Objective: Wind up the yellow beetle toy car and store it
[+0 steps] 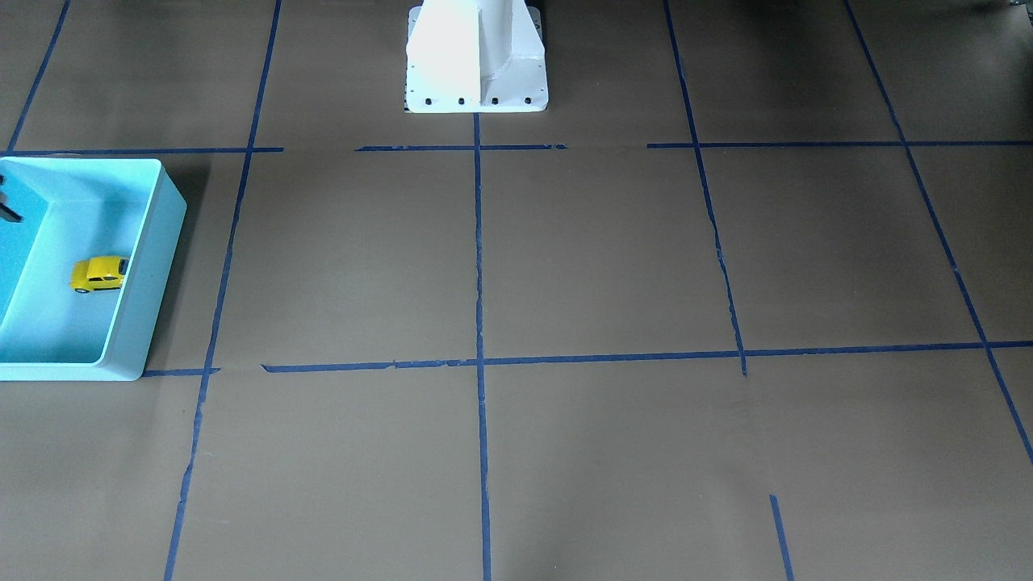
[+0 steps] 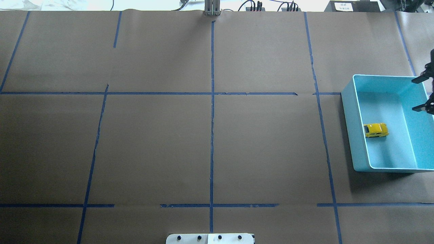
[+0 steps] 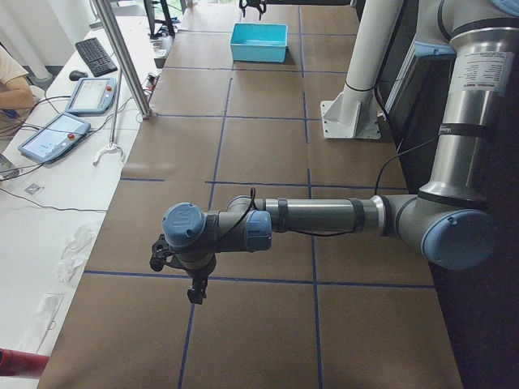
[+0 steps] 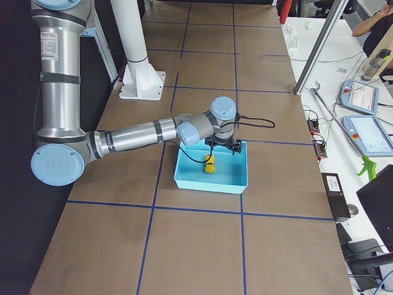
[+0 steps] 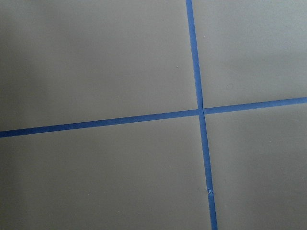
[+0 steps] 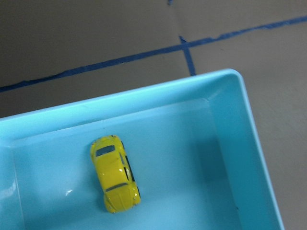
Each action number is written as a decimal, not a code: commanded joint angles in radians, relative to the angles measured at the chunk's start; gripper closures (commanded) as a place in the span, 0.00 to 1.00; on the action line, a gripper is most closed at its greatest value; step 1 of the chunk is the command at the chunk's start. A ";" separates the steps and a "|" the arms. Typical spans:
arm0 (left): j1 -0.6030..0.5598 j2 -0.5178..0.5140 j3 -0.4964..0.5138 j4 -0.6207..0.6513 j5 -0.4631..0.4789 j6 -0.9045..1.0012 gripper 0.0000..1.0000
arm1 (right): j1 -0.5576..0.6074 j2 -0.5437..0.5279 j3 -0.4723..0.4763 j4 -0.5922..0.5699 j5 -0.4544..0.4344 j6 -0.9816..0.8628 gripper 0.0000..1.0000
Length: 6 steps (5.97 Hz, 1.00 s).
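Observation:
The yellow beetle toy car [image 2: 375,130] rests on its wheels on the floor of the light blue bin [image 2: 349,115], free of any gripper. It also shows in the front view [image 1: 98,274], the right side view [image 4: 210,164] and the right wrist view [image 6: 115,173]. My right gripper [image 2: 420,94] hovers over the bin's far right part, open and empty, its fingertips [image 2: 417,80] wide apart. My left gripper [image 3: 195,285] shows only in the left side view, low over bare paper far from the bin; it is open.
The table is covered in brown paper with a grid of blue tape [image 2: 212,118]. The white robot base [image 1: 476,60] stands at the robot's edge. The bin [image 1: 153,266] sits at the table's end on my right. Operators' pendants [image 4: 365,114] lie beyond the table.

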 commanded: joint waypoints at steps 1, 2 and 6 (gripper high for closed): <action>0.000 0.000 0.000 0.000 0.000 0.000 0.00 | 0.124 0.020 -0.001 -0.102 -0.033 0.296 0.00; 0.000 0.000 0.000 0.000 0.000 0.000 0.00 | 0.141 0.018 -0.005 -0.155 -0.037 0.558 0.00; 0.000 0.000 -0.002 0.000 0.000 0.000 0.00 | 0.271 -0.080 -0.088 -0.182 -0.035 0.809 0.00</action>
